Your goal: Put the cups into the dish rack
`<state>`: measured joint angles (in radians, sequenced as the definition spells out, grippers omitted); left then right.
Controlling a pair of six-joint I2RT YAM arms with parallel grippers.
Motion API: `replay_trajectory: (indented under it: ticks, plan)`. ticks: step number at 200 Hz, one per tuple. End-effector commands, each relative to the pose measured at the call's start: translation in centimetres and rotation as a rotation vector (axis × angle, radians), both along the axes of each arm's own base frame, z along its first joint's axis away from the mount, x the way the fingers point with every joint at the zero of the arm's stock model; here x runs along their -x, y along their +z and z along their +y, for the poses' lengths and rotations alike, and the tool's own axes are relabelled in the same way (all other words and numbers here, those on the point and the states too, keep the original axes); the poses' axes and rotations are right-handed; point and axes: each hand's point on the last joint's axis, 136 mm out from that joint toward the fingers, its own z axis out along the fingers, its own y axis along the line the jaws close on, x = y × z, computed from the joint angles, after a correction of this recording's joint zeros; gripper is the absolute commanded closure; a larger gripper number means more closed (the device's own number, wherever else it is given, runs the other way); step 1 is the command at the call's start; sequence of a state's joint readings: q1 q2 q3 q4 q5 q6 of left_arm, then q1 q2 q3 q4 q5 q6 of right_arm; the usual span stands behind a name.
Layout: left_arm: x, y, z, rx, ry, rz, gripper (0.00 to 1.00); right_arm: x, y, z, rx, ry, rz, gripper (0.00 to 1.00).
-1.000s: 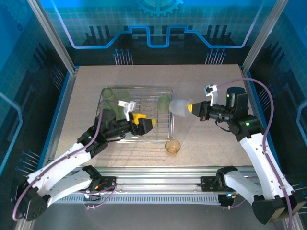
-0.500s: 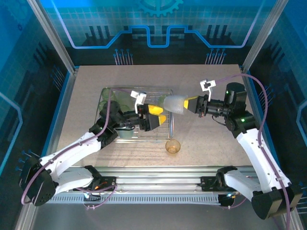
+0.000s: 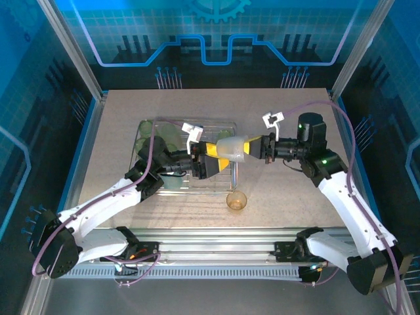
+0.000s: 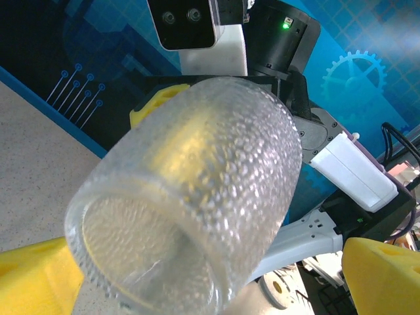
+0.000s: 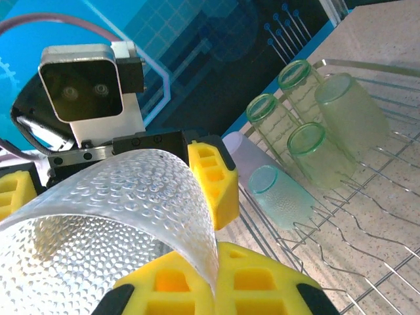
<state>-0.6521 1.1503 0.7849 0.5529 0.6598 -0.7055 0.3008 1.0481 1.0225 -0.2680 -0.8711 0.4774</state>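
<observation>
Clear cup (image 3: 230, 148) is held in the air over the right edge of the dish rack (image 3: 216, 122). It lies on its side, with the mouth away from the rack and the base toward the rack's middle.

Right gripper (image 3: 252, 146), just outside the rack's right edge, is clamped on the cup's rim. The right wrist view shows the dimpled wall pinched between the yellow fingers (image 5: 164, 282).

Left gripper (image 3: 216, 157) is above the rack's right half with its jaws spread wide. One yellow finger (image 4: 33, 275) sits on each side of the cup's base. Cannot tell whether they touch it.

The left forearm crosses over the rack's near-left part.

Four green cups (image 5: 315, 154) are grouped at the far-left end of the rack. The teal cup (image 5: 282, 193) and lilac cup (image 5: 239, 154) sit beside them, nearer the front edge.

Amber cup (image 3: 237, 200) stands mouth up on the table (image 3: 282, 197), just off the rack's near-right corner.
</observation>
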Motion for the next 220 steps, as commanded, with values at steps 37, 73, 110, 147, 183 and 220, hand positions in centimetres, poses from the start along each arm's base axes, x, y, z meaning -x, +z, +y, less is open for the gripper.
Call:
replay_trajectory:
  ticks: [37,73,110,147,183,220]
  plan:
    - [1.0,2.4,0.0,0.015,-0.029,-0.055,0.07,0.4,0.4,1.1,0.031,0.036,-0.034,1.0]
    - [1.8,2.6,-0.4,0.014,-0.1,-0.047,0.19,0.0,0.1,1.2,0.055,0.031,-0.026,1.0]
    - [1.9,2.3,-0.6,0.011,-0.123,-0.036,0.33,-0.3,-0.1,1.2,0.065,0.028,-0.01,0.98]
    - [2.0,2.5,-0.8,0.01,-0.135,-0.042,0.79,-0.2,-1.1,1.0,0.136,0.035,0.021,0.78]
    - [1.3,1.4,-0.7,-0.049,-0.087,-0.024,0.88,-1.0,-2.6,-0.8,0.28,-0.059,0.022,0.38]
    - [-0.9,-1.2,0.5,-0.247,0.078,0.027,0.93,-3.0,-4.4,-5.5,0.473,-0.314,-0.007,0.2]
